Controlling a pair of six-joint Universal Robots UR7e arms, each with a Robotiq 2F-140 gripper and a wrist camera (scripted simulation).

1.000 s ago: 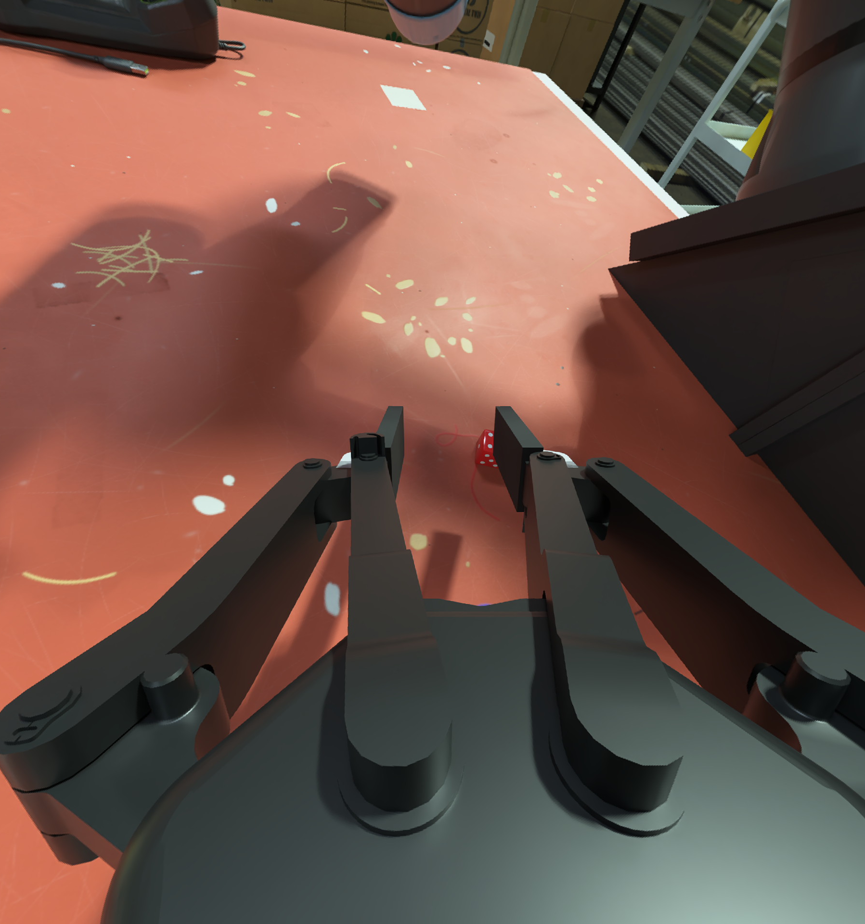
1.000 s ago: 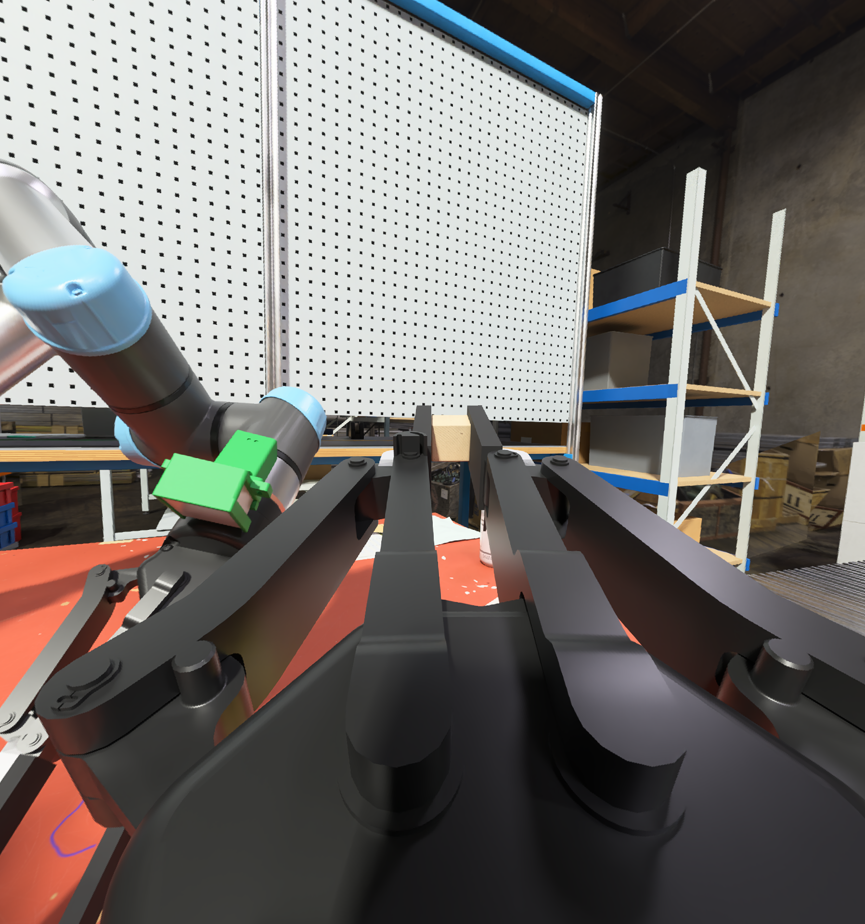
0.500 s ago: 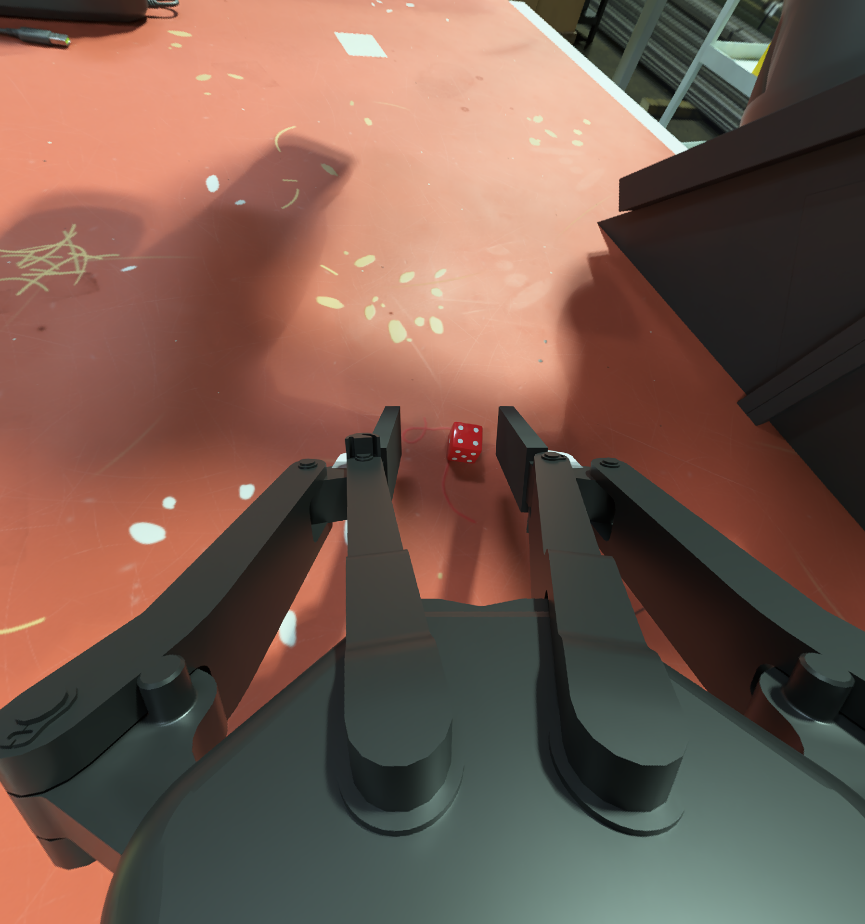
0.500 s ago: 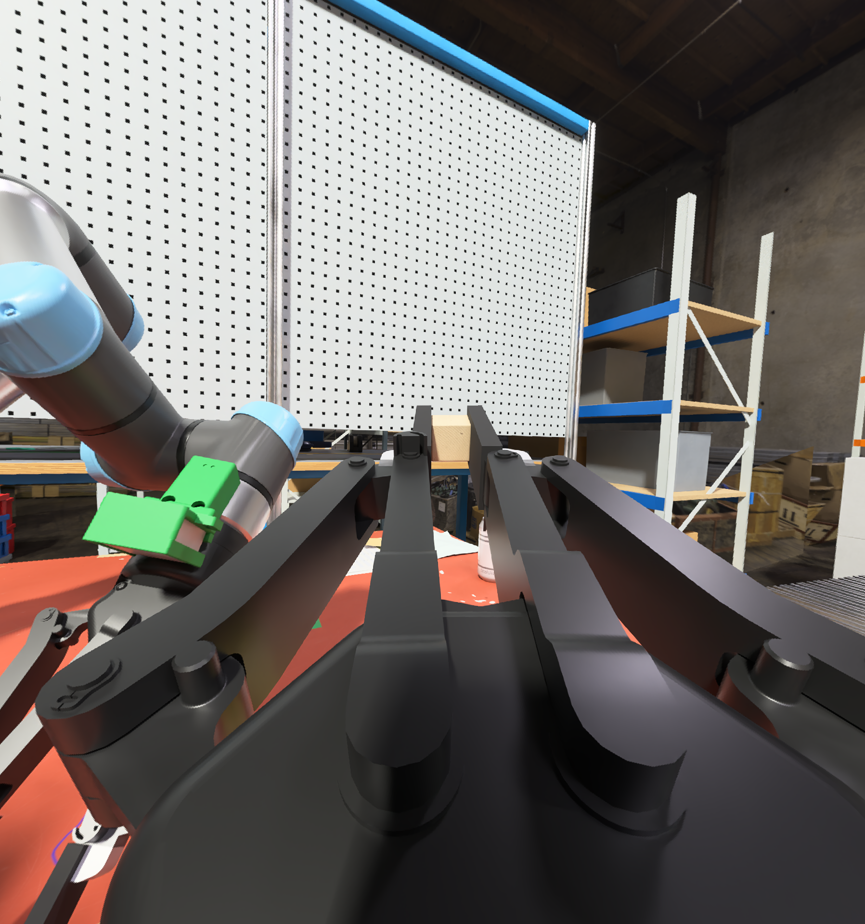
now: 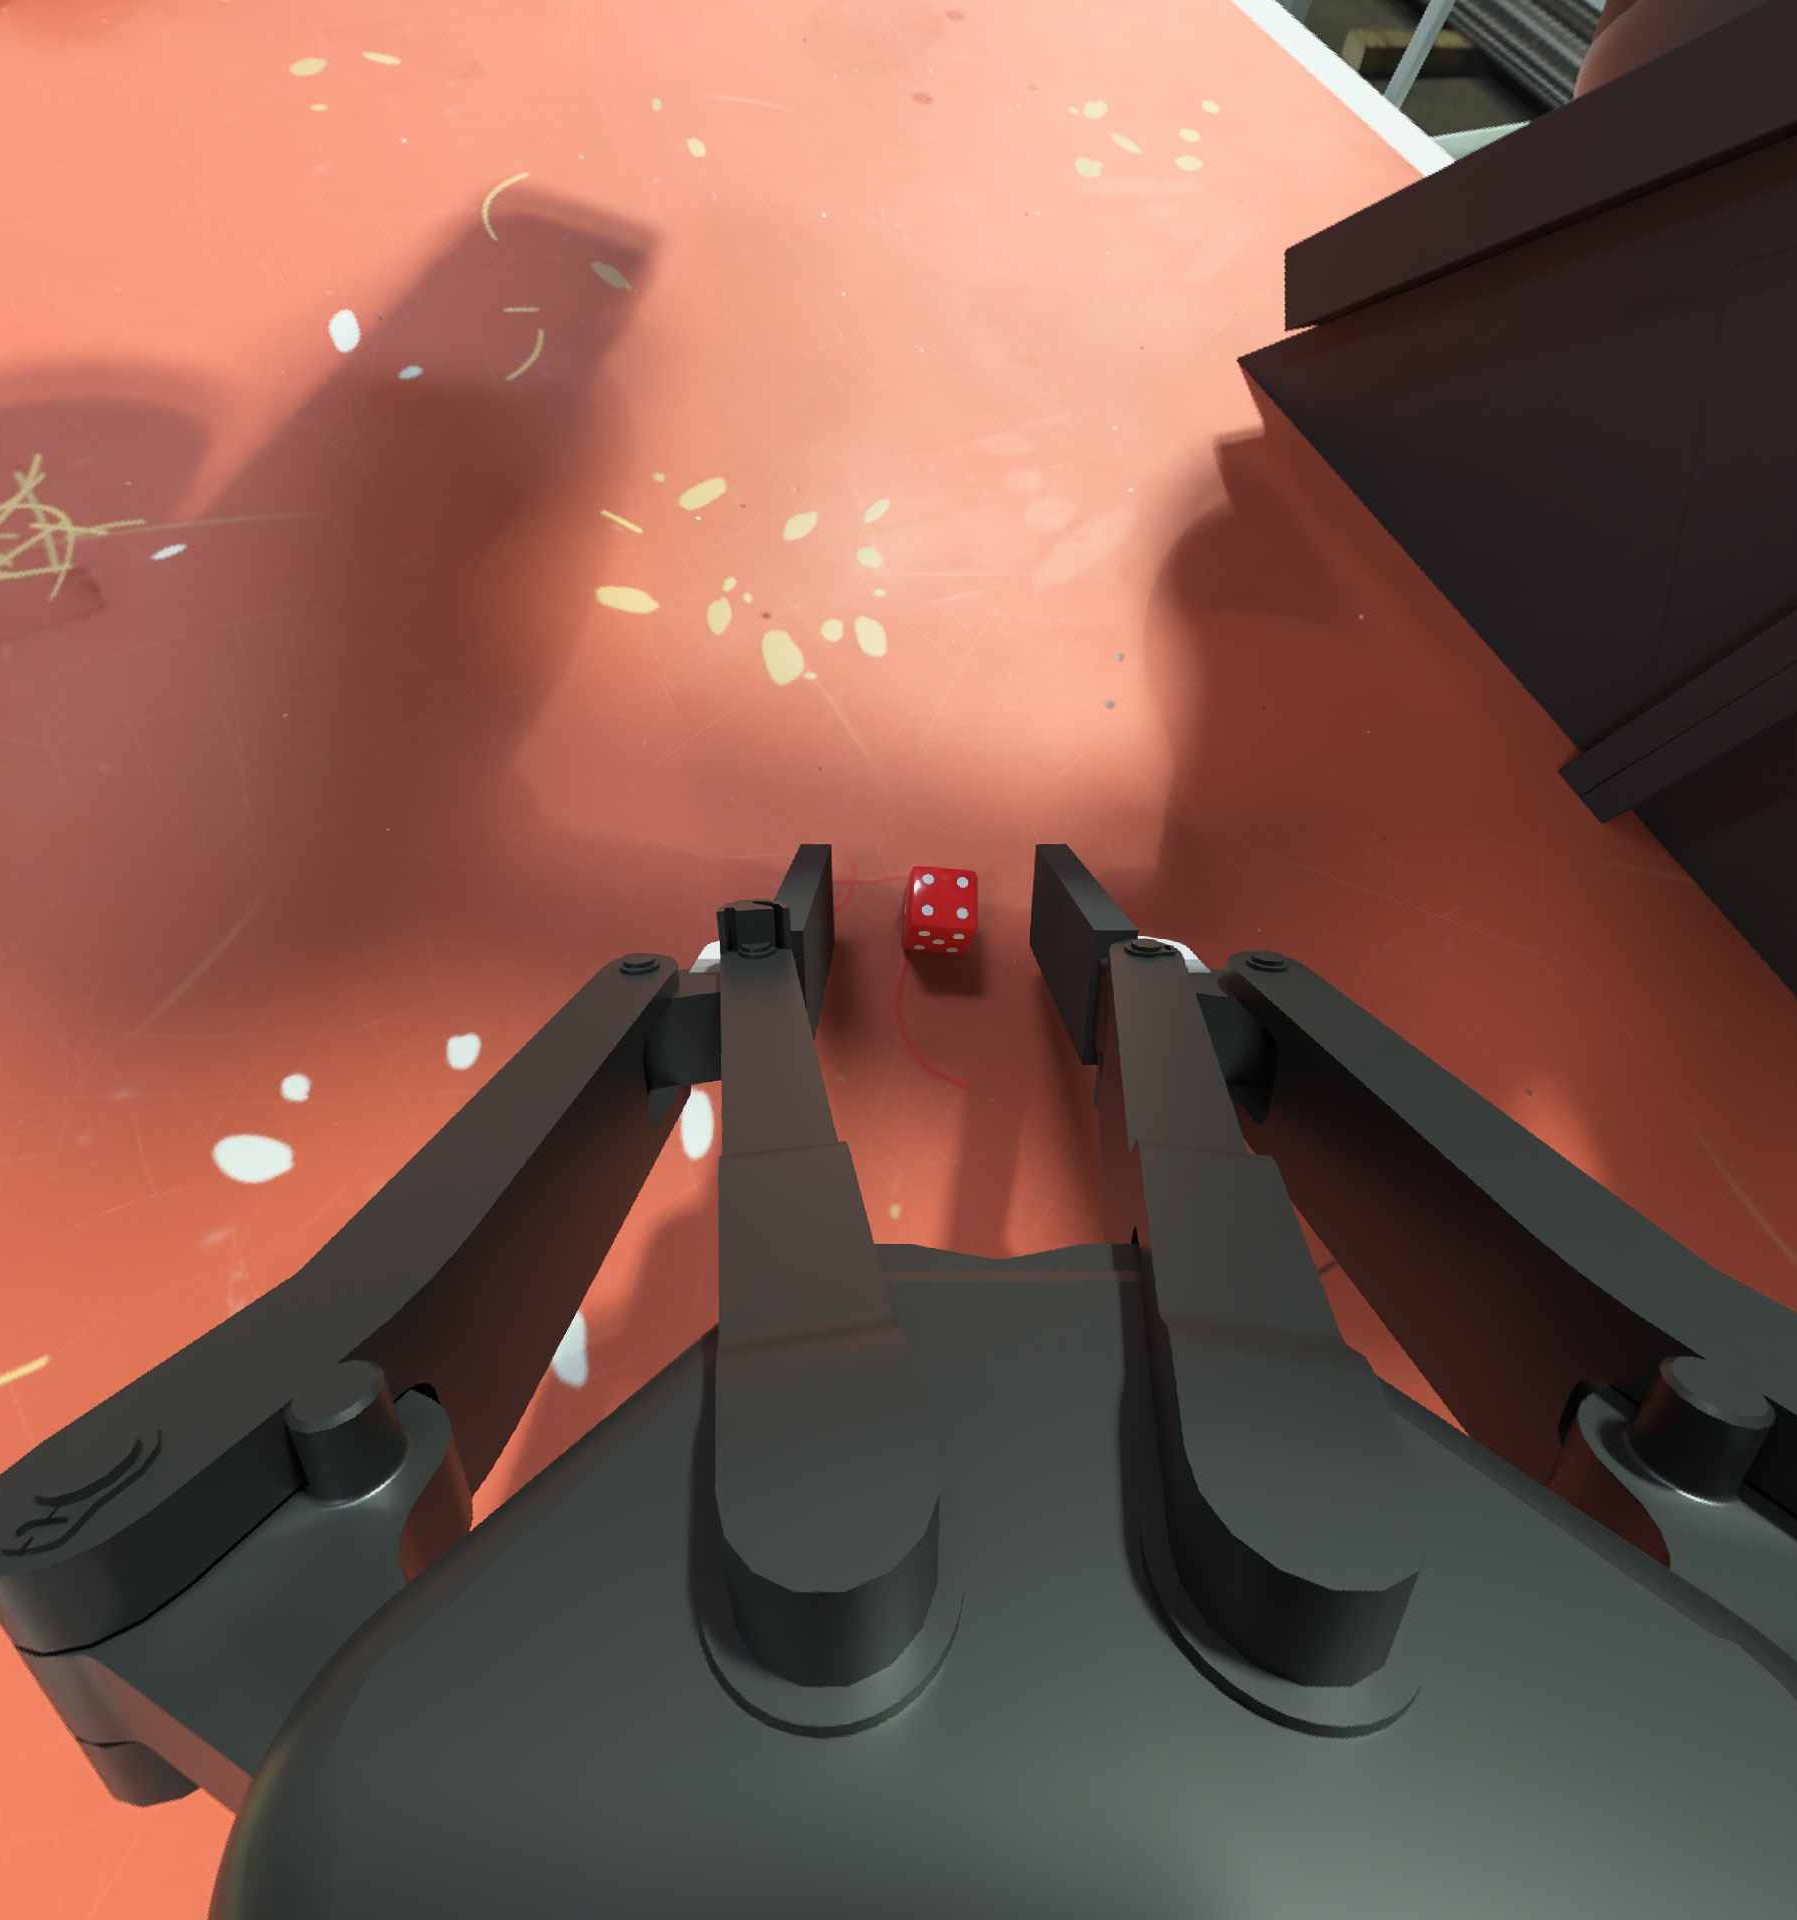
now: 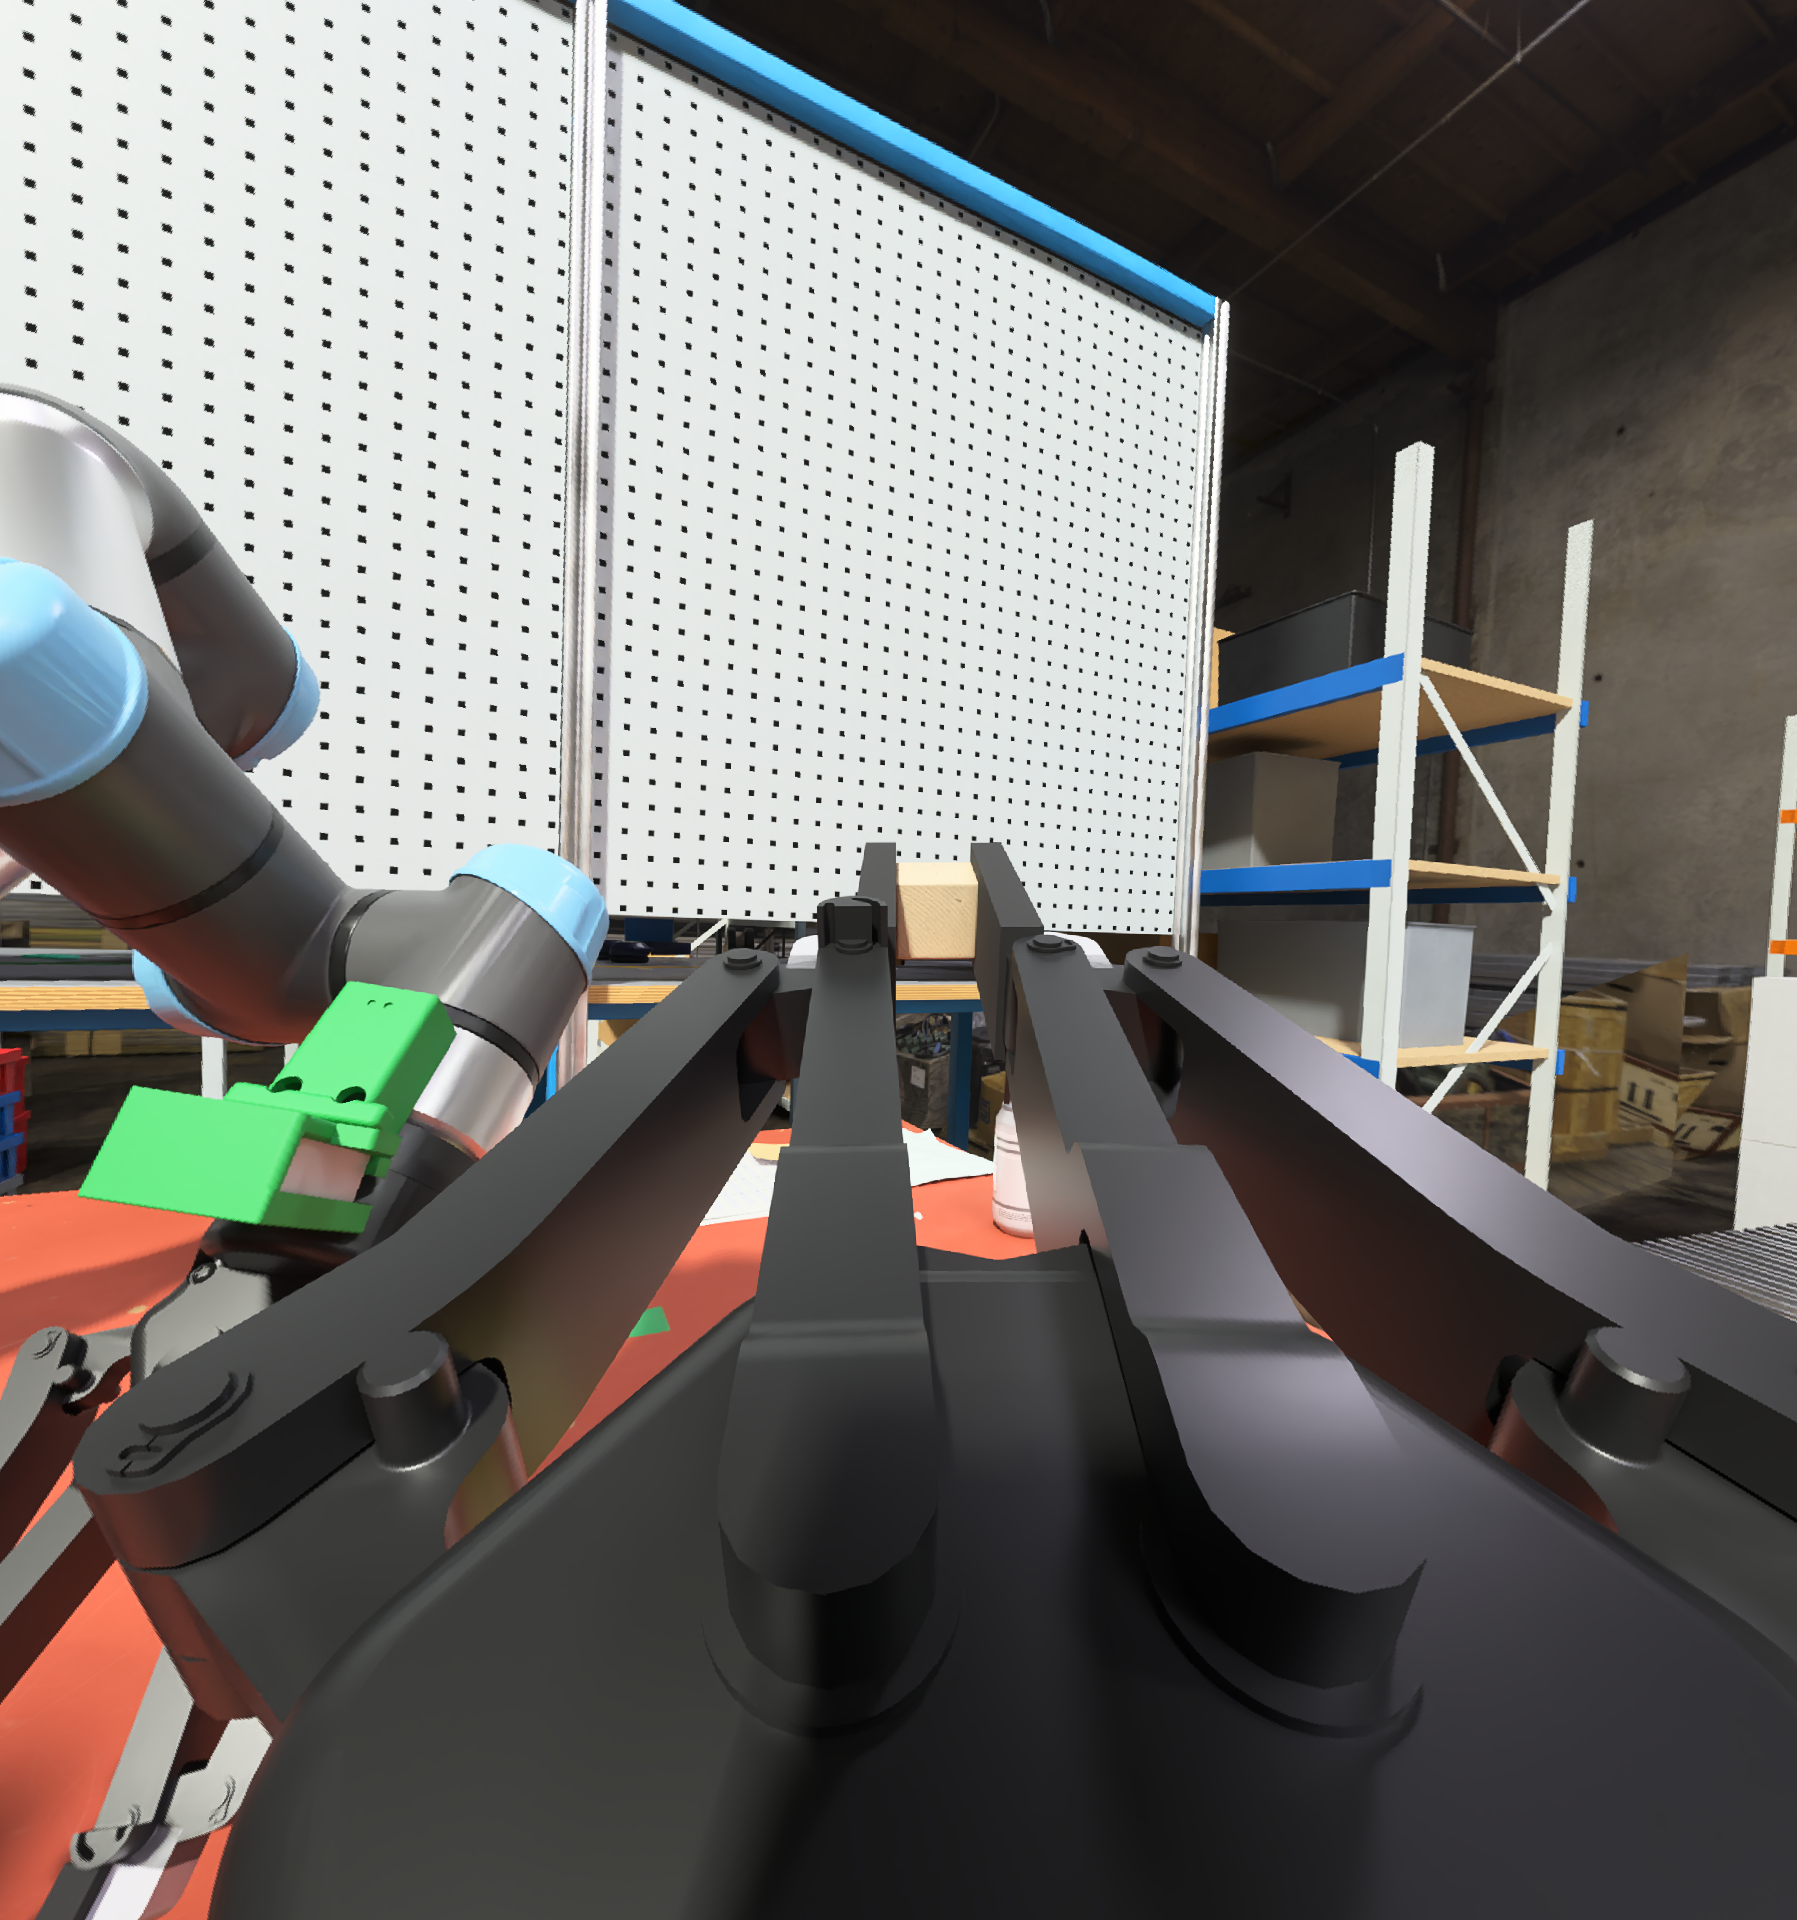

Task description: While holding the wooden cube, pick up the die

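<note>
A small red die (image 5: 940, 911) with white pips rests on the red table (image 5: 873, 364). My left gripper (image 5: 933, 883) is open and low over the table, and the die lies between its two fingertips, touching neither. My right gripper (image 6: 933, 894) is raised above the table and shut on the light wooden cube (image 6: 935, 910), held between its fingertips. The left arm (image 6: 250, 894) with its green wrist camera housing (image 6: 281, 1122) shows at the left of the right wrist view.
A dark brown box-like structure (image 5: 1600, 499) stands close to the right of the die. The table's white far edge (image 5: 1330, 83) runs at the upper right. A white bottle (image 6: 1010, 1184) stands on the table behind my right fingers. A white pegboard (image 6: 873, 520) and shelving (image 6: 1413, 831) rise beyond.
My left gripper has moved to the right and down, so the die went from beside the right fingertip to centred between the fingertips. My right gripper has kept hold of the wooden cube.
</note>
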